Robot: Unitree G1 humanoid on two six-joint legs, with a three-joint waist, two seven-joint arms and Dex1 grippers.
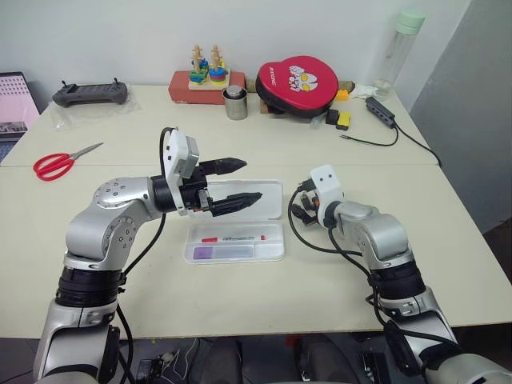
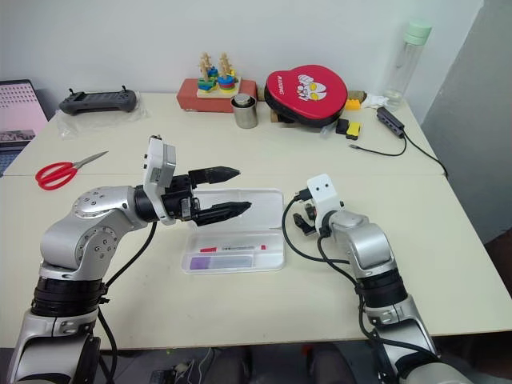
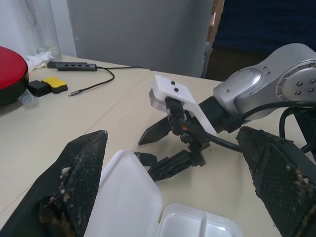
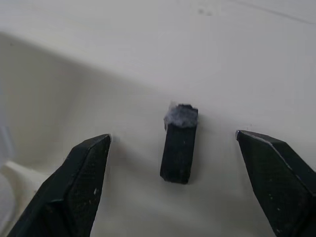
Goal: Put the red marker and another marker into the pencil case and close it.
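Observation:
The pencil case (image 1: 276,250) lies open on the table in front of me, its lid (image 1: 270,200) folded flat behind it. Inside lie the red marker (image 1: 234,238) and, beside it, a flat lavender piece (image 1: 214,251). My left gripper (image 1: 252,178) hovers open above the lid, pointing toward the right, with nothing between its fingers. My right gripper (image 1: 298,210) stands open just off the case's right end, low over the table. In the right wrist view a tiny black piece (image 4: 178,143) lies on the table between its spread fingers (image 4: 74,187), touching neither.
Red-handled scissors (image 1: 56,164) lie at the far left. Along the back stand a controller (image 1: 90,94), a wooden stacking toy (image 1: 206,76), a metal cup (image 1: 235,104), a red round pad (image 1: 298,82), a bottle (image 1: 398,52) and a power strip (image 1: 380,112) with its cable.

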